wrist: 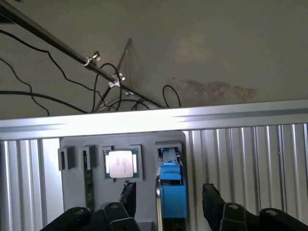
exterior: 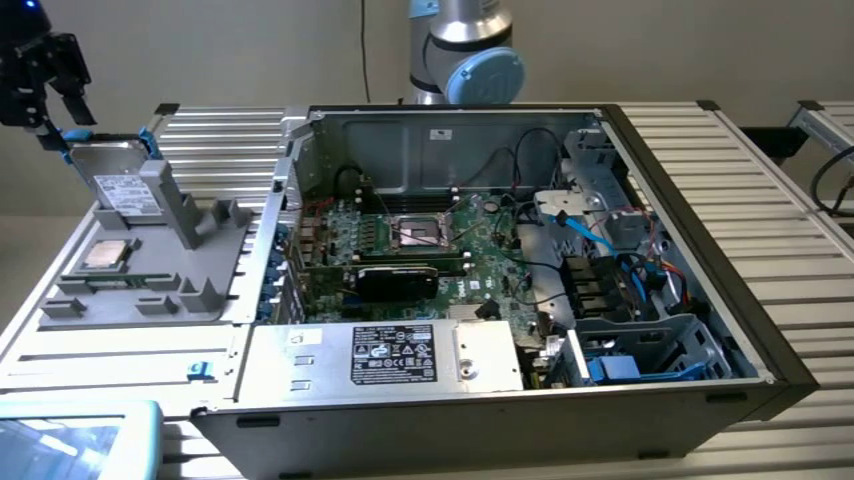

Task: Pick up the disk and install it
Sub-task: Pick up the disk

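The gripper (exterior: 60, 112) hangs at the exterior view's far left. It is a black body with its fingers pointing down. The jaws stand wide apart. In the wrist view the two dark fingers (wrist: 128, 192) rise side by side with a broad gap between them, their tips leaning slightly toward each other. Behind them sit the rounded black knuckles (wrist: 113, 210), each with a pale pivot pin. The wrist is held so that the fingers run straight down, with no visible tilt to either side. Well apart from the gripper, the arm (exterior: 447, 35) stands upright as a silver tube, and a blue-capped joint (exterior: 487, 75) sits at its lower end.
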